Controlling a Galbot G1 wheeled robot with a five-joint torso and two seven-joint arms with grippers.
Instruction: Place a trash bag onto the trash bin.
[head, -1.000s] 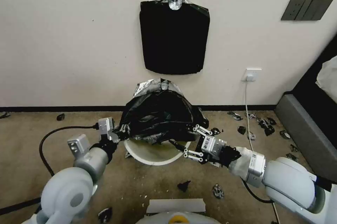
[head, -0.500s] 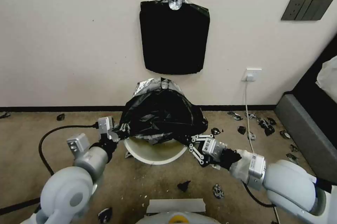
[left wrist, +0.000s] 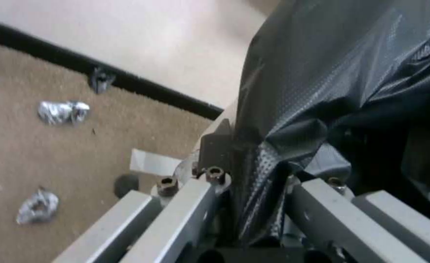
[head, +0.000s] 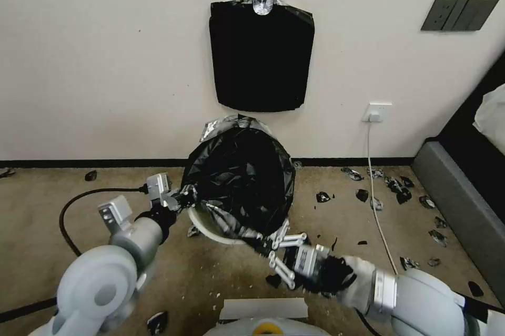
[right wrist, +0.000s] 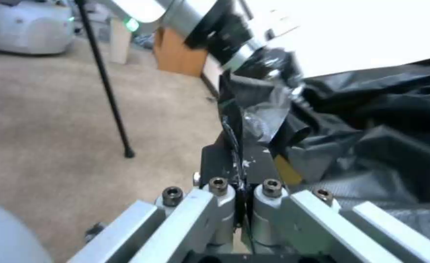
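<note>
The glossy black trash bag [head: 239,178] stands stretched over the white trash bin [head: 210,229], whose rim shows as a crescent under the bag's left edge. My left gripper [head: 184,198] is shut on the bag's left edge beside the rim; the left wrist view shows the film of the bag [left wrist: 346,73] pinched in that gripper [left wrist: 246,171]. My right gripper [head: 265,249] is shut on the bag's near edge, drawn out in front of the bin. In the right wrist view this gripper [right wrist: 242,160] clamps a thin fold of the bag [right wrist: 381,128].
A flat black slab of bags [head: 261,57] hangs on the wall above. Black plastic scraps [head: 392,186] litter the carpet at right, beside a white cable [head: 376,189]. A grey furniture edge [head: 463,204] runs along the right. A black cable [head: 79,202] loops at left.
My right gripper closed on the bag's near edge and pulled it toward me and down, drawing the bag's mouth wider open over the bin. The left gripper kept its hold in place.
</note>
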